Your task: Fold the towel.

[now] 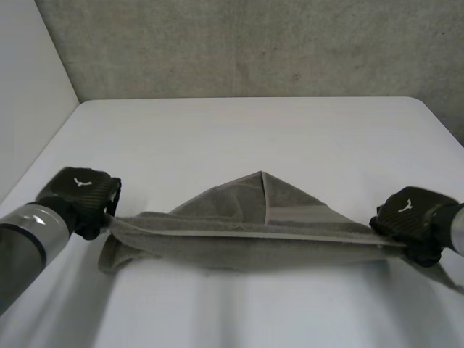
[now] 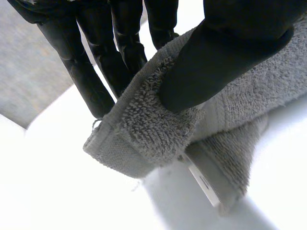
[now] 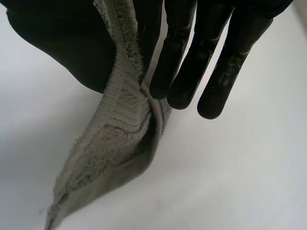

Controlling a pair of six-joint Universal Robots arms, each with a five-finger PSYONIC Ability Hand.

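On the white table (image 1: 239, 130), in the head view, a single grey towel (image 1: 239, 235) is strung between the two hands. The left hand (image 1: 83, 192) grips one end and the right hand (image 1: 409, 214) the other, and the edge between them runs as a taut line just above the tabletop. Beyond that line the rest of the cloth lies on the table, tapering to a point on the far side. A lower layer sags beneath the held edge near the left hand.

In the left wrist view, the thumb presses a corner of the towel against the straight fingers (image 2: 86, 76) behind it, a firm pinch. A white label (image 2: 204, 184) hangs from the layer below.

In the right wrist view, the right hand pinches the other end between its thumb and the nearest finger. The remaining fingers (image 3: 216, 81) are straight and free, and cloth trails down toward the table.

I judge the fold not yet begun: the layers are uneven, and the held edge has yet to be laid down and squared.

Count: one towel, one label, two hands, one table.
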